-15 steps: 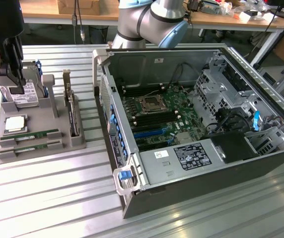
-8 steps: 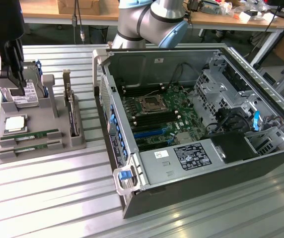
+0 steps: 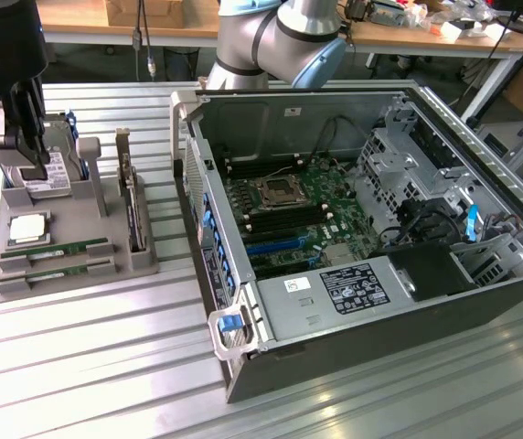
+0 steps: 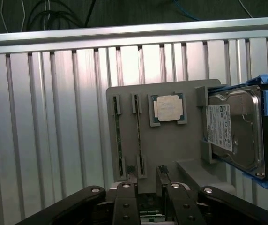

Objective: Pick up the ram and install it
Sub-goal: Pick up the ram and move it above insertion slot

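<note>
The arm (image 3: 280, 37) reaches in from the far side of the ribbed metal table (image 3: 106, 366), its wrist to the left of the open computer case (image 3: 243, 384). Its black gripper (image 3: 19, 155) hangs fingers-down at the exterior view's left, over the far end of the grey tray (image 3: 60, 291), in front of the hard drive (image 3: 58, 174) that stands on edge there. In the wrist view the gripper (image 4: 146, 176) looks straight down on the tray (image 4: 171, 150). Its two fingers (image 4: 131, 180) stand spread with a bare gap between them and nothing in their hold. The ram (image 3: 56, 247) stands on edge in its slot on the tray, the one of two green sticks nearer the processor (image 3: 26, 227), with the second green stick (image 3: 56, 269) just beside it and parallel. From the wrist the ram (image 4: 137, 136) shows edge-on, and its near end falls in line with the gap between the parted fingers. It lies below them and is not touched. The second green stick (image 4: 118, 140) sits just outside that gap. The dark upright card (image 3: 129, 197) stands on the tray's side toward the case, whose motherboard (image 3: 298, 201) lies exposed well apart from the gripper.
</note>
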{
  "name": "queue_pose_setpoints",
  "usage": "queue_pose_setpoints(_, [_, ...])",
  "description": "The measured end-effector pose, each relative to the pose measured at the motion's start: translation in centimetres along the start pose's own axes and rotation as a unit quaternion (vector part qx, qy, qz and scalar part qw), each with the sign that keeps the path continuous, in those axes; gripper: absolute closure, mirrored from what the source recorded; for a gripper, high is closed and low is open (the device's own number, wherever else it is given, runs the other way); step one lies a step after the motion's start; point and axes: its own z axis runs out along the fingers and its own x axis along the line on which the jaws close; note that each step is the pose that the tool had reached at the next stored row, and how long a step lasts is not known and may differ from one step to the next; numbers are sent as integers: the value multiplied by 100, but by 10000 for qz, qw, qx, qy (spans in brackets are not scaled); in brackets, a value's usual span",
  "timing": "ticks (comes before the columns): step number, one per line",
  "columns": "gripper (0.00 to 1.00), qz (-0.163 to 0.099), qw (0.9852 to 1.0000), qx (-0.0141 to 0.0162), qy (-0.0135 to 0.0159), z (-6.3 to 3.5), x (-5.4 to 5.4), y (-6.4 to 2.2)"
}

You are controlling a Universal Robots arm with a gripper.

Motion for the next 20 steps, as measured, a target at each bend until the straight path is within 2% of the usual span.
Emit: queue_pose_setpoints(20, [70,-24,10000,-1,1,185,5,-7])
